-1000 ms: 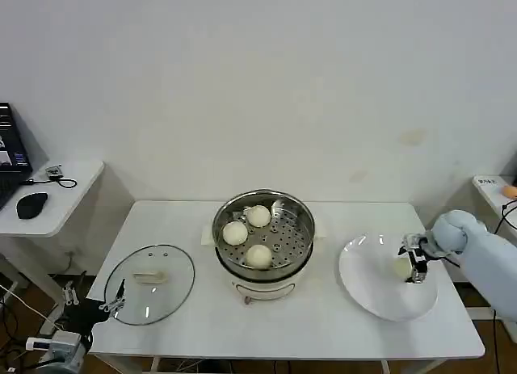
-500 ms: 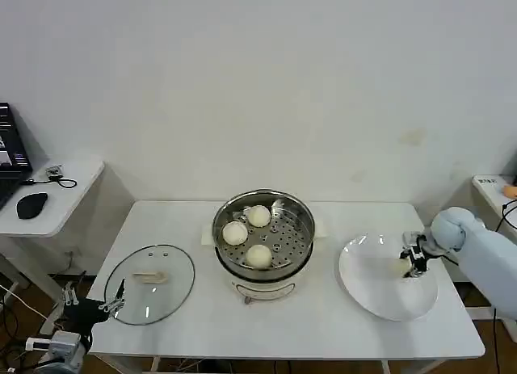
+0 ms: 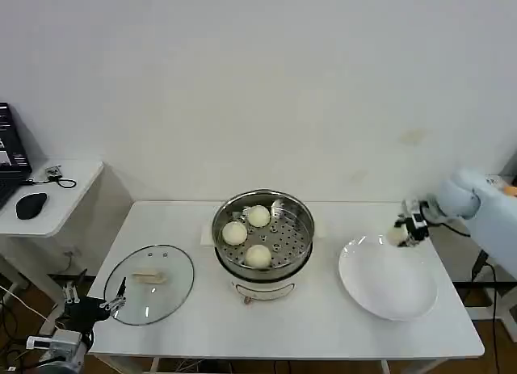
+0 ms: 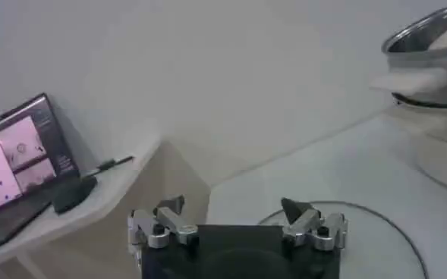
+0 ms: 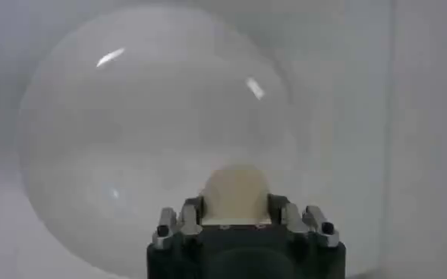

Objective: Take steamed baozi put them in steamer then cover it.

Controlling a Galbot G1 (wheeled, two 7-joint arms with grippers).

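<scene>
A white table (image 3: pixel 323 334) stands against a white wall (image 3: pixel 258 83). At its centre, a shiny silver steamer (image 3: pixel 303 220) with a dotted, perforated floor sits on a white base. Three cream-white baozi (image 3: pixel 258 256) lie inside at 6, 9 and 12 o'clock. A fourth cream baozi (image 5: pixel 237 195) sits in the black and silver right gripper (image 5: pixel 238 220). At 3 o'clock lies a glossy white plate (image 3: pixel 388 281). At 9 o'clock lies a clear glass cover (image 3: pixel 149 283) with a cream handle.

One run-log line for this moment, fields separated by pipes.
right gripper: holds fourth baozi above plate | steamer: three baozi | cover: on table | left gripper: open, idle near cover
</scene>
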